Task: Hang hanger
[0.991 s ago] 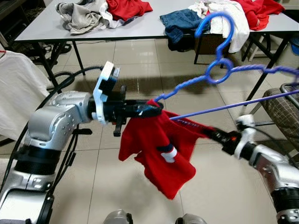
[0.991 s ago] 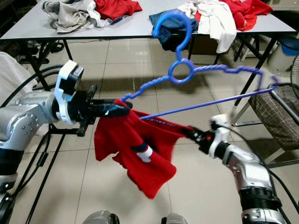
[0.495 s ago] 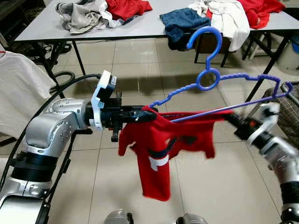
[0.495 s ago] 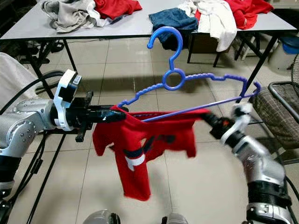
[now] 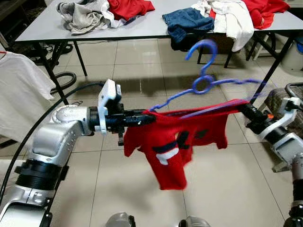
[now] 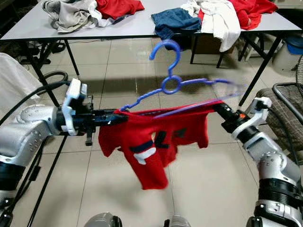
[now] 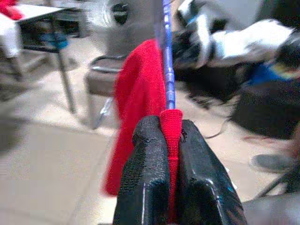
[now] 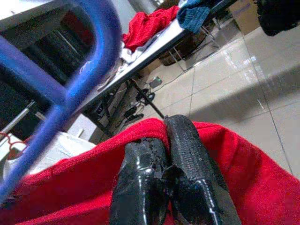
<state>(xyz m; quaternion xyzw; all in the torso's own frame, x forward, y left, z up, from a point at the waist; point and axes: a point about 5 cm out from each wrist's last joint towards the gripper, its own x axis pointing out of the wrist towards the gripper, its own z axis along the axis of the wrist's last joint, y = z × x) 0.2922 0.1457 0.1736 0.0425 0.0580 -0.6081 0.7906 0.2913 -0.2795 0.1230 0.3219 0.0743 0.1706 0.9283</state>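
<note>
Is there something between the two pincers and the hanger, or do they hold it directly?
Red shirt fabric lies between. The left pincer is shut on a fold of the shirt beside the blue hanger; the right pincer is shut on the shirt too.

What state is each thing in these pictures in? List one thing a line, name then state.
Blue hanger: held up off the floor, tilted, blurred by motion.
Red shirt: held up by both grippers, hanging unevenly, not folded.
Left gripper: shut on the red shirt at the hanger's end.
Right gripper: shut on the red shirt.
Table: standing, piled with loose clothes.
</note>
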